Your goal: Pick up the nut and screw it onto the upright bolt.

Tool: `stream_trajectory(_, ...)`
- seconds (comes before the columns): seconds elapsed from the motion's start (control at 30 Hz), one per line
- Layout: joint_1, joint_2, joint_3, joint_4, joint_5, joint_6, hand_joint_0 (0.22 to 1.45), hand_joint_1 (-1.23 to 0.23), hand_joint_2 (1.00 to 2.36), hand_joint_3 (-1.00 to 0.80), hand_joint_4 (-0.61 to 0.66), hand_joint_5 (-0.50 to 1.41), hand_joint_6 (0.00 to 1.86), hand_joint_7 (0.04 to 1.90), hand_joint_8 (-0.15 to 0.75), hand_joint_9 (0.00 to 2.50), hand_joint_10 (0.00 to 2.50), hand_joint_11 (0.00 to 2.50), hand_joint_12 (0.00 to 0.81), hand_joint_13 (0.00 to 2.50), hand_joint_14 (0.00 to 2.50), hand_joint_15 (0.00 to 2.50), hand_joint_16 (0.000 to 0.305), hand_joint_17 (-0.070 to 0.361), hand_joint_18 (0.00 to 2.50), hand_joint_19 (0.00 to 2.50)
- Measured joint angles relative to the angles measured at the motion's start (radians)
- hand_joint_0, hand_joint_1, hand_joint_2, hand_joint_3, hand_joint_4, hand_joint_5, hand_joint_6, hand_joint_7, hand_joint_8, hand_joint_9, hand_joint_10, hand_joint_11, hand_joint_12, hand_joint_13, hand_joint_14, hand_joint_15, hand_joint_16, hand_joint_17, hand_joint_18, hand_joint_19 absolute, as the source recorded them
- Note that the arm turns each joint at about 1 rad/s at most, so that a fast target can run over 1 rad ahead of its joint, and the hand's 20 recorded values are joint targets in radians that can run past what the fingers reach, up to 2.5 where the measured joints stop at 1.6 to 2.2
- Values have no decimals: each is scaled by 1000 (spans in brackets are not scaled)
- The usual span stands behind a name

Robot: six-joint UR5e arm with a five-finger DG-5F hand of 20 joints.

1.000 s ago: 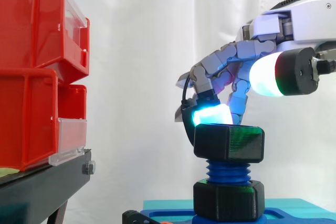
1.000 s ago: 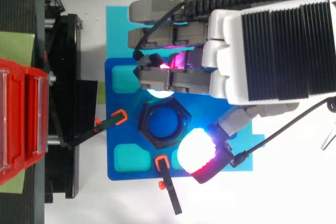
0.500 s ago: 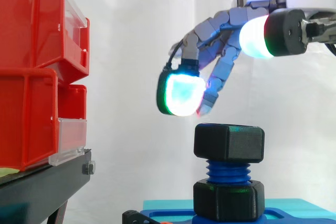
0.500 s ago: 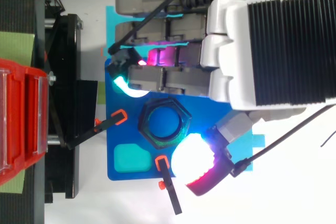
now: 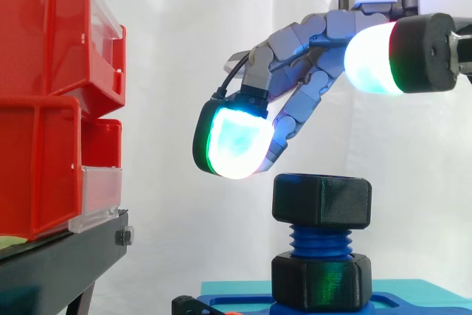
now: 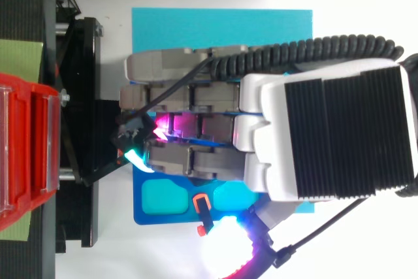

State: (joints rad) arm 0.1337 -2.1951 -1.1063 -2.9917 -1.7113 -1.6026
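Observation:
A black hex nut [image 5: 321,201] sits level on the top of the upright blue threaded bolt [image 5: 320,242]. A second black hex piece [image 5: 321,282] sits at the bolt's foot on the blue base plate [image 6: 163,200]. My hand [image 5: 310,42] hovers above and to the left of the nut, apart from it. Its fingers are stretched out and hold nothing, and one glowing fingertip [image 5: 232,145] hangs just left of the nut's top. In the top view the hand [image 6: 333,138] covers the nut and bolt.
Stacked red bins [image 5: 51,101] stand on a black stand [image 5: 59,263] at the left, also seen from above [image 6: 26,155]. A cyan mat [image 6: 222,27] lies under the blue plate. A black clamp with an orange tip [image 6: 202,210] sits at the plate's near edge.
My hand has left the nut's top, risen, and straightened its fingers out to the left. In the top view it has slid down over the nut. The nut stays on the bolt.

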Motion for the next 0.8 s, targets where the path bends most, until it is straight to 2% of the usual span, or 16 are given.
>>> stream_trajectory(0.2, 2, 0, -1, -15, -3, 2, 526, -116, 1000, -500, 281, -37, 505, 995, 226, 844, 0, 0, 196, 379, 0, 0, 17, 39, 4, 0)
stream_trajectory(0.43, -6, 0, -2, -44, -8, -1, 534, -133, 1000, -500, 218, -12, 506, 1150, 240, 904, 0, 0, 185, 425, 0, 0, 15, 34, 47, 0)
stream_trajectory(0.8, -36, 0, -3, -44, -38, -13, 544, -168, 1000, -500, 153, 14, 505, 1267, 256, 1017, 0, 0, 169, 525, 0, 0, 11, 25, 136, 0)
